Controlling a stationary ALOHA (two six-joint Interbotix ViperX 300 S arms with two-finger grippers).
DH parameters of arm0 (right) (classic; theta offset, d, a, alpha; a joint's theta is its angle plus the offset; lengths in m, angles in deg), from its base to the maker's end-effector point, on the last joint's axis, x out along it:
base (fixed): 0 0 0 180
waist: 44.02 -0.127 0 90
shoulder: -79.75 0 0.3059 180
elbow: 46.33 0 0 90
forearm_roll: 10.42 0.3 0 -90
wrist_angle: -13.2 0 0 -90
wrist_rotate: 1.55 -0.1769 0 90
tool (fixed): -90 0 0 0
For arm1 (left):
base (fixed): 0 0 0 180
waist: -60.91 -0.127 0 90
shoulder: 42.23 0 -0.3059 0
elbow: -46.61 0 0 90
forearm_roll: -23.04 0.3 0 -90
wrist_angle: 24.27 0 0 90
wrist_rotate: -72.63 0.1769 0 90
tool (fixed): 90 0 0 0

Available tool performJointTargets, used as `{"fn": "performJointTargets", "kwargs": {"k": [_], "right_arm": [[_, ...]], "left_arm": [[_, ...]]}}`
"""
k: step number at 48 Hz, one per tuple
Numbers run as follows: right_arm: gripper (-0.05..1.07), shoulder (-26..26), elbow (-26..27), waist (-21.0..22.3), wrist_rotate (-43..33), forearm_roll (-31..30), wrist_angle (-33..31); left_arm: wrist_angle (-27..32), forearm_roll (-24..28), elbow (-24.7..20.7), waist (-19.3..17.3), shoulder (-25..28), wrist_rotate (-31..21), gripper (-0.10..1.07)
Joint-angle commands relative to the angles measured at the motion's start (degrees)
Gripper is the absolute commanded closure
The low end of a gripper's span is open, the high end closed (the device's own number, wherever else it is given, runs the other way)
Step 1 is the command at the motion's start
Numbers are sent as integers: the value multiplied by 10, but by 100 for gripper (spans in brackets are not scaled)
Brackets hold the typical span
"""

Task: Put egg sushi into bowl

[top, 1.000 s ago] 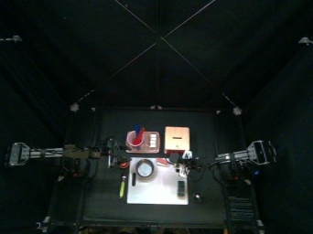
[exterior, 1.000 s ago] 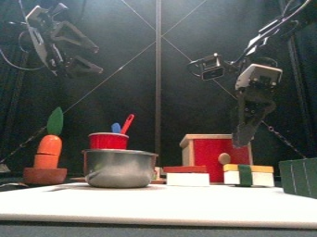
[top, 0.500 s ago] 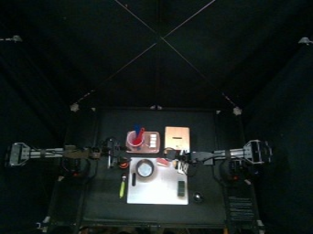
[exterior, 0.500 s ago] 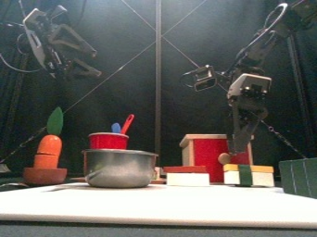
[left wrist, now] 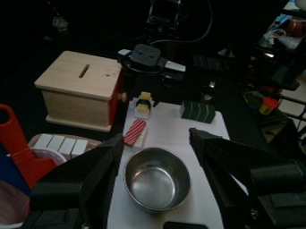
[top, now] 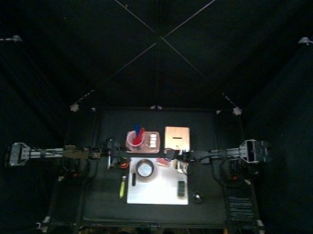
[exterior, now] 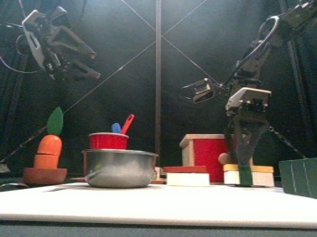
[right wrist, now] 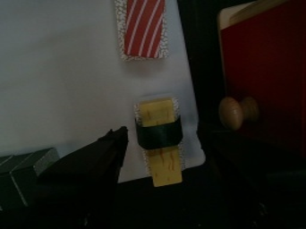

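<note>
— Two grippers are seen, and neither has anything in it. How should the pick be done?

— The right gripper (exterior: 244,148) is hung straight above the egg sushi (right wrist: 160,140), jaws spread wide and empty. In the front view the egg sushi is seen on the white mat (top: 156,190), just in front of the red box (exterior: 206,154). A straight descent is called for, so that the yellow piece is taken between the jaws, one jaw on each long side, across its dark band.

— What is near enough to be knocked?

— The striped sushi (right wrist: 146,27) is laid close by on the same mat, and the knob (right wrist: 237,112) of the red box is just beside the egg piece. The jaws are best kept square to the piece, so that neither neighbour is caught.

— And the grip itself?

— It is judged that a gentle closing is wanted, low on the piece, since a soft block may be tipped or squeezed out if pinched near its top.

— Where is it to be carried?

— The bowl (left wrist: 159,177) is stood on the mat towards the left arm's side, well apart from the egg sushi. A clear lift before any sideways travel is advised.

— And the left gripper (left wrist: 162,143)?

— It is held wide open, empty, high above the bowl; it need not be moved.
</note>
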Motion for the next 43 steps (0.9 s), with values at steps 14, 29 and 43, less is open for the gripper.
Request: {"fn": "performJointTargets", "kwargs": {"k": [14, 29, 43], "right_arm": [[16, 20, 1, -10, -6, 3, 23], [37, 29, 1, -10, -6, 3, 31], [39, 8, 39, -33, -4, 4, -3]], "left_arm": [[-1, -2, -5, 0, 1, 0, 4], [-1, -2, -4, 0, 1, 0, 4], [0, -3, -13, 0, 1, -1, 4]]}}
